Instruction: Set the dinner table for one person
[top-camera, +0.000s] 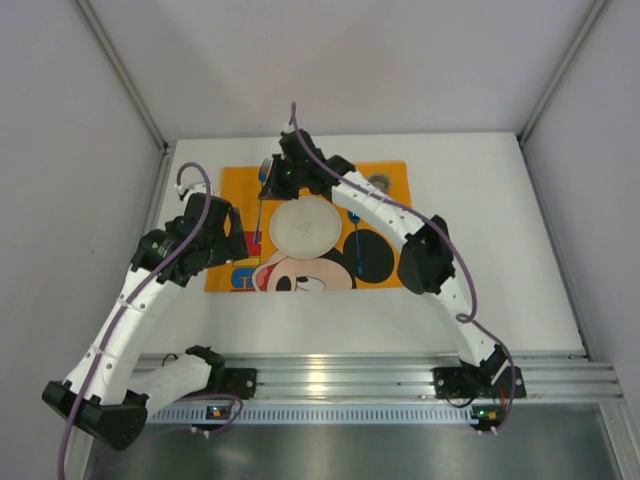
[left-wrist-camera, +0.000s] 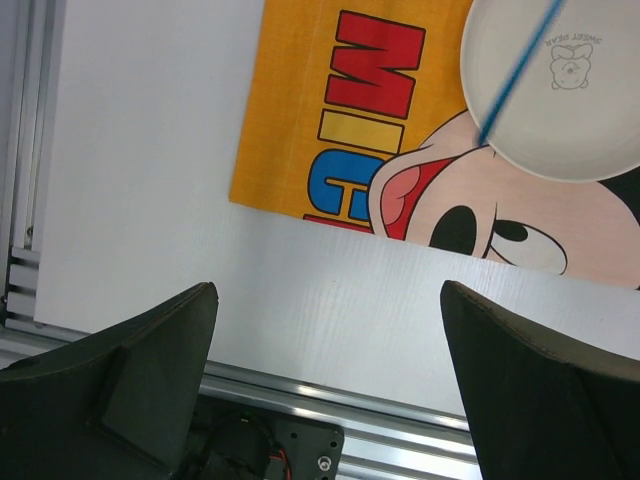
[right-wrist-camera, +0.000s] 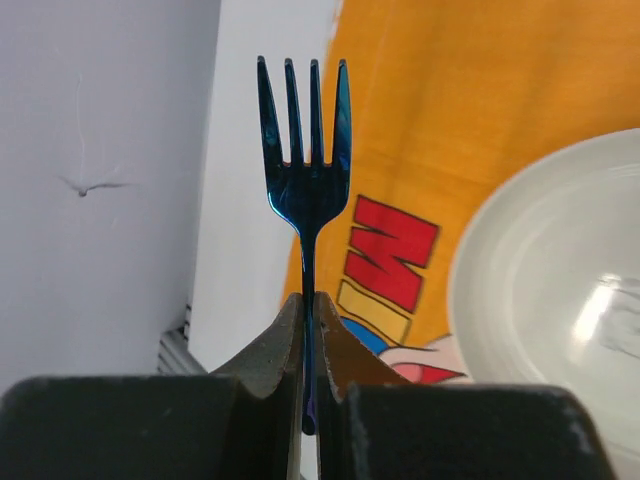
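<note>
Blue fork (right-wrist-camera: 305, 180): handle pinched in the right hand (right-wrist-camera: 308, 300), tines pointing away, just left of the plate (top-camera: 308, 226)
Right hand: closed on the fork, narrow hold on a thin handle
Left hand (left-wrist-camera: 328, 292): open, holding nothing, over bare worktop (left-wrist-camera: 140, 200) near a corner of the placemat (left-wrist-camera: 290, 120)
Worktop: beneath both arms, carrying the orange placemat with the plate at its centre
Slip risk: slick handle, thin pinch; likely twist or slide during lowering, fork landing askew
Misplacement risk: narrow strip between plate and cloth edge; too far right, a knock on the rim; too far left, off the cloth
Clash risk: left hand near the drop zone
</note>
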